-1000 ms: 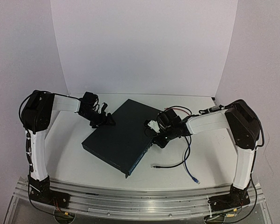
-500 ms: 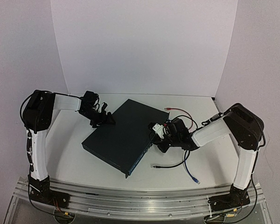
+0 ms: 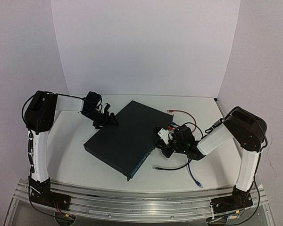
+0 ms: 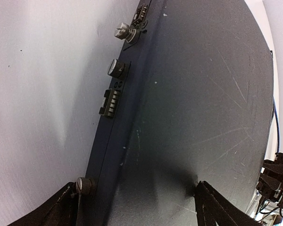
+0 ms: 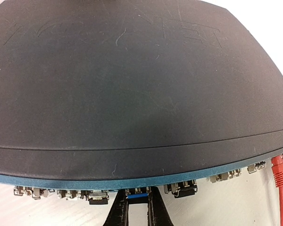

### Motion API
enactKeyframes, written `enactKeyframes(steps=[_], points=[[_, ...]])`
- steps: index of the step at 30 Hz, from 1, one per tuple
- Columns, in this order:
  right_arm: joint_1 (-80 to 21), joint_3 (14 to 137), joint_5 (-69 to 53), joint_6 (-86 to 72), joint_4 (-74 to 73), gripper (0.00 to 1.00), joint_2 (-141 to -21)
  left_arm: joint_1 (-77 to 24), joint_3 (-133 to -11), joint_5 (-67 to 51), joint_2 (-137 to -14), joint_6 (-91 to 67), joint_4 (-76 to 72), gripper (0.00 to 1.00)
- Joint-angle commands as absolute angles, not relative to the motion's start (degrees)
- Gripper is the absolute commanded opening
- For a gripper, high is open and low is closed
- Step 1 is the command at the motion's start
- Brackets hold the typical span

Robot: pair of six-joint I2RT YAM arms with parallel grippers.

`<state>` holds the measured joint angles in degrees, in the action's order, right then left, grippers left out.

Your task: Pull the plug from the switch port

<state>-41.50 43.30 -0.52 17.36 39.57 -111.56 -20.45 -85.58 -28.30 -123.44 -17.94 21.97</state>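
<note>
Switch (image 3: 125, 139): lies flat and skewed on the table (image 3: 75, 160), between the two arms, with its port face toward the right arm.
Port face (image 5: 132, 186): a teal-edged strip with a row of small sockets, seen close up in the right wrist view.
Plug (image 5: 137, 197): small and blue, up against the middle of the socket row. I cannot tell whether it is fully seated.
Right gripper (image 5: 137, 207): clenched on the plug, one finger on each side of it, with the tips right at the port face.
Left gripper (image 4: 137, 209): jaws spread apart over the switch's far-left edge. One finger (image 4: 66, 207) is beside the rear face near a knob, and the other rests on the top panel. It grips nothing.
Rear face (image 4: 114, 101): carries three knobs and a small ribbed connector.
Red cable (image 3: 179, 112): loops on the table past the right gripper, its red plug (image 5: 278, 169) just beside the far end of the socket row.
Black cable (image 3: 172, 167): loose on the table near the switch's near-right side.
Blue cable (image 3: 194, 176): lies beside the black one, closer to the right arm's base.
</note>
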Motion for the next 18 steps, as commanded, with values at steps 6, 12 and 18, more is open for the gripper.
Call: enactKeyframes(steps=[6, 12, 18], points=[[-41.3, 41.3, -0.3, 16.3, 33.6, 0.20, -106.0, -20.9, -86.5, -25.2, -126.5, -17.9, 25.1, 0.84], [-41.3, 41.5, 2.1, 14.8, 27.4, 0.37, -102.5, -20.9, -85.8, -25.4, -125.7, -17.7, 24.8, 0.84], [-41.3, 45.0, 3.4, 4.1, 16.0, 0.61, -96.2, -20.9, -85.7, -26.1, -125.4, -17.8, 24.4, 0.84]])
